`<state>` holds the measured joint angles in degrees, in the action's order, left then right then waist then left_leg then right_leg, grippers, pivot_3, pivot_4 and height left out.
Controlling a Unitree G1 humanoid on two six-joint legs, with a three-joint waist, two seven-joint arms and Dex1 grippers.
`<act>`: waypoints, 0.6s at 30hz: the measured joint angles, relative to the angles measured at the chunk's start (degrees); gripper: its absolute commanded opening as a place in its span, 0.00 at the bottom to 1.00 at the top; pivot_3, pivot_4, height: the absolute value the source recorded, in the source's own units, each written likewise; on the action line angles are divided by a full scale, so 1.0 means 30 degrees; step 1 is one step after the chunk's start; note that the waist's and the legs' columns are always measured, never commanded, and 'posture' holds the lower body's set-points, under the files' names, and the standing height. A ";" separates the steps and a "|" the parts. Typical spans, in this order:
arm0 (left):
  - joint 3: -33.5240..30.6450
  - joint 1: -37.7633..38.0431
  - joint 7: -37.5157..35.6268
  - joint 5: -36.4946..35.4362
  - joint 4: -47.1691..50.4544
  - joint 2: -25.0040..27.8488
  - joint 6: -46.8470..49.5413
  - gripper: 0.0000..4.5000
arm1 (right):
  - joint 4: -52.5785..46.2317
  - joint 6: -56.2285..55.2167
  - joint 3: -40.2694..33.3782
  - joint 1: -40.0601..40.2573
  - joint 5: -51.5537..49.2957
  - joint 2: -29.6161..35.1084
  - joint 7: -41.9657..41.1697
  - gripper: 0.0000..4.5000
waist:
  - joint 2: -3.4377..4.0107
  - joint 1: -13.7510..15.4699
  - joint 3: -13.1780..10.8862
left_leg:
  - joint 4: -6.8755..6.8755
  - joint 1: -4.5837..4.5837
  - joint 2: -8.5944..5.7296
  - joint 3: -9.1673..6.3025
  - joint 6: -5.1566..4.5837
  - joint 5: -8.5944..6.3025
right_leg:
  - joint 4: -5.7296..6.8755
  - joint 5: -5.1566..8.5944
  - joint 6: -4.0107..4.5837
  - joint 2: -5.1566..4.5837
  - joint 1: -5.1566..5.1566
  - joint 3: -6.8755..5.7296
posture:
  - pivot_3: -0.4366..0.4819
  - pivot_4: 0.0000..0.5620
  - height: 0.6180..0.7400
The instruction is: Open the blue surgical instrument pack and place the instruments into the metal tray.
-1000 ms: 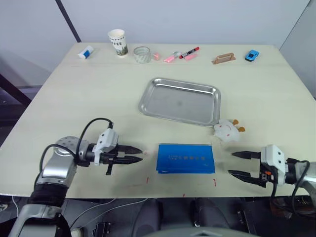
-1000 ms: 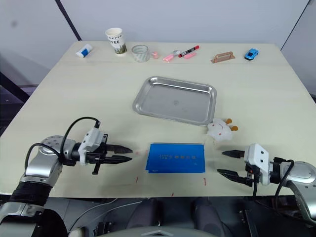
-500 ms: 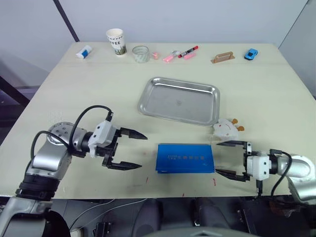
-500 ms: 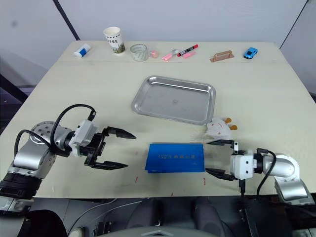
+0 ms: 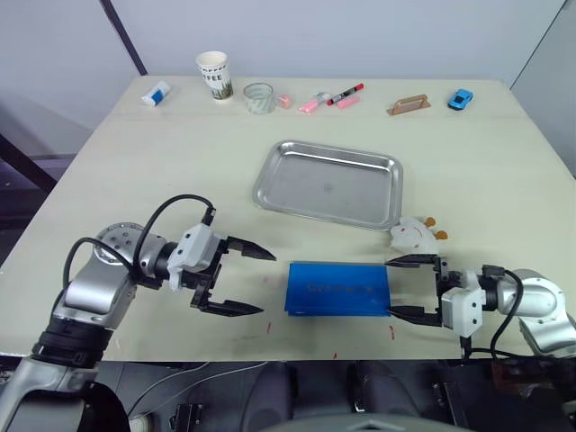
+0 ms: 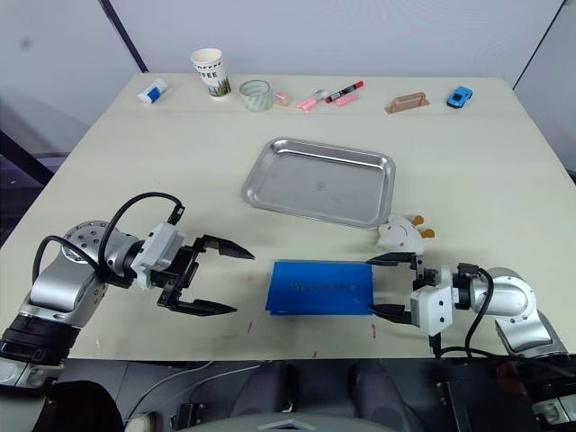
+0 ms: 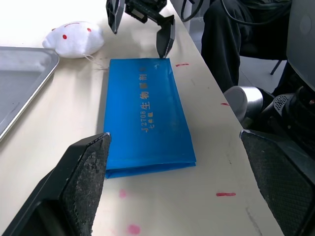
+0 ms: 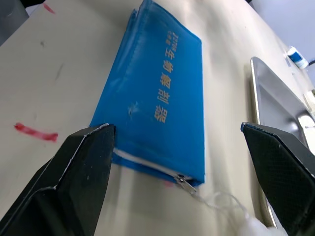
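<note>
While pack [image 5: 337, 289] lies closed btwn grippers, R gripper [image 5: 411, 287] spread at its edge; L gripper [image 5: 248, 281] spread, apart.

Your right gripper [image 5: 412, 287], well off the blue surgical instrument pack [image 5: 337, 289] a second ago, has closed in, its spread fingers now flanking the pack's right end. Your left gripper [image 5: 248, 283], earlier nearly shut, has opened wide left of the pack.
</note>
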<state>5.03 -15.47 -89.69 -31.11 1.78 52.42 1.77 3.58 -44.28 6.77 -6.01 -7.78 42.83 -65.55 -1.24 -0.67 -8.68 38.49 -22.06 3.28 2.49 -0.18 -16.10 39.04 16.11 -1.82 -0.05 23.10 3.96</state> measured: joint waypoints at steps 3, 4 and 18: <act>0.0015 0.0051 -0.0003 -0.0005 0.0000 0.0045 -0.0013 0.99 | 0.0158 -0.0344 0.0029 0.0273 -0.0488 0.0533 -0.0166 1.00 | 0.0000 -0.0004 -0.0001 | 0.0000 0.0002 0.0001 0.0002 0.0000 0.0000 | 0.0000 0.0000 0.0001 0.0000 0.0000 0.0002 | 0.48 0.27 0.88; 0.0026 0.0072 -0.0003 -0.0005 0.0000 0.0046 -0.0027 0.99 | 0.0298 -0.0376 0.0041 0.0278 -0.0533 0.0642 -0.0192 1.00 | -0.0001 -0.0007 -0.0001 | 0.0001 0.0002 0.0001 0.0004 0.0000 0.0000 | 0.0002 0.0000 0.0000 0.0001 0.0000 0.0003 | 0.48 0.27 0.88; 0.0263 0.0211 -0.0005 0.0019 -0.0028 0.0050 -0.0389 1.00 | 0.2143 -0.1741 0.1379 -0.0745 0.0851 -0.0332 0.0441 0.64 | -0.0001 -0.0010 -0.0001 | 0.0009 0.0021 0.0003 0.0035 0.0000 0.0000 | 0.0029 0.0000 0.0003 -0.0001 0.0000 0.0031 | 0.48 0.27 0.88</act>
<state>5.82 -14.84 -89.70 -31.05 1.70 52.57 0.60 10.00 -49.51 10.91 -8.25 -5.22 41.83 -64.22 -1.24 -0.70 -8.68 38.52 -21.99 3.29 2.59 -0.18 -16.10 39.13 16.11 -1.81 -0.05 23.10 4.06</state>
